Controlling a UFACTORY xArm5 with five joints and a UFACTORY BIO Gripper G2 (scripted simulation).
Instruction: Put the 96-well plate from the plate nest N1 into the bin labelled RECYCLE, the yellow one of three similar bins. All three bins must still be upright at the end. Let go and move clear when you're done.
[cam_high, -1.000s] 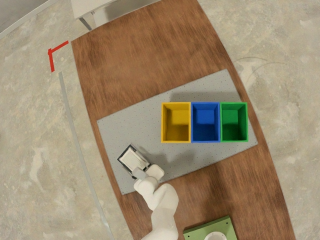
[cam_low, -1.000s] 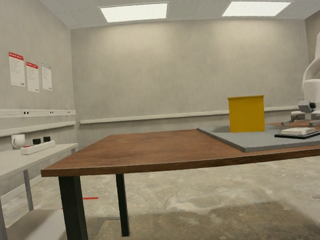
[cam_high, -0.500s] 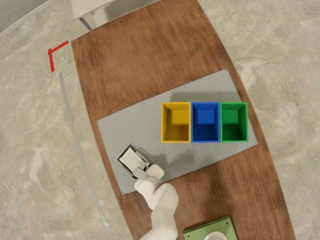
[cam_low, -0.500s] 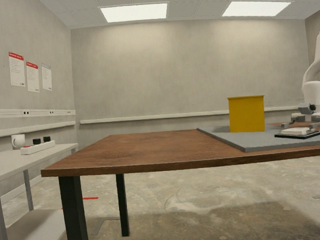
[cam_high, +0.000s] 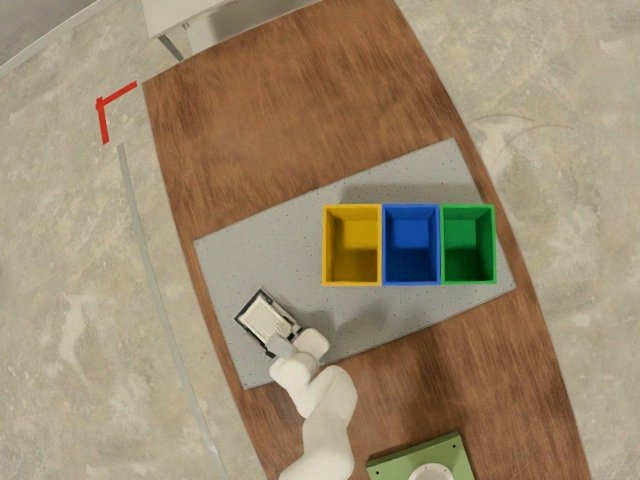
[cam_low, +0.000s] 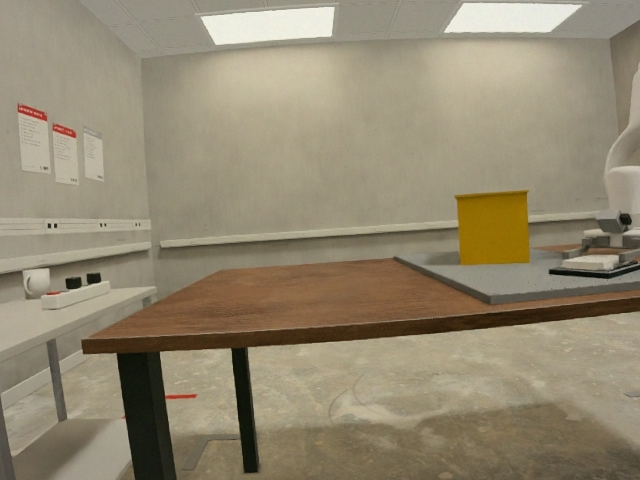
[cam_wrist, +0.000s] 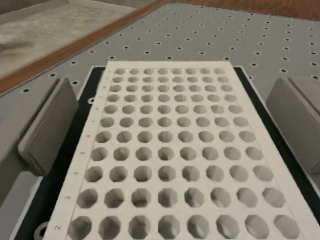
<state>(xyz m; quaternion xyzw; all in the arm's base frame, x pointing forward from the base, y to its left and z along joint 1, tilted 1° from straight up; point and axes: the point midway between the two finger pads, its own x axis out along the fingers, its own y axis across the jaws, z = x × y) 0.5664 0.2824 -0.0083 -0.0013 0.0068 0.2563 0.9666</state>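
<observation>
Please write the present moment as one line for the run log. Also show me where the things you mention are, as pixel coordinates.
96-well plate (cam_high: 264, 319) (cam_low: 590, 262) (cam_wrist: 167, 145): seated in nest | jaws: open, either side of plate, not touching | yellow bin (cam_high: 324, 245) (cam_low: 493, 227): upright, no plate inside

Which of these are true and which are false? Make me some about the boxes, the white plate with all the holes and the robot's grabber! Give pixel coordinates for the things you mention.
1. The yellow box (cam_high: 352, 207) (cam_low: 493, 228) touches the green box (cam_high: 468, 207). False: the blue box (cam_high: 410, 207) stands between them.
2. All three boxes are upright. True.
3. The white plate (cam_high: 264, 319) (cam_low: 589, 262) (cam_wrist: 167, 145) is inside the yellow box. False: it sits in its dark holder.
4. The grabber (cam_wrist: 172, 125) is squeezing the plate. False: gaps show on both sides.
</observation>
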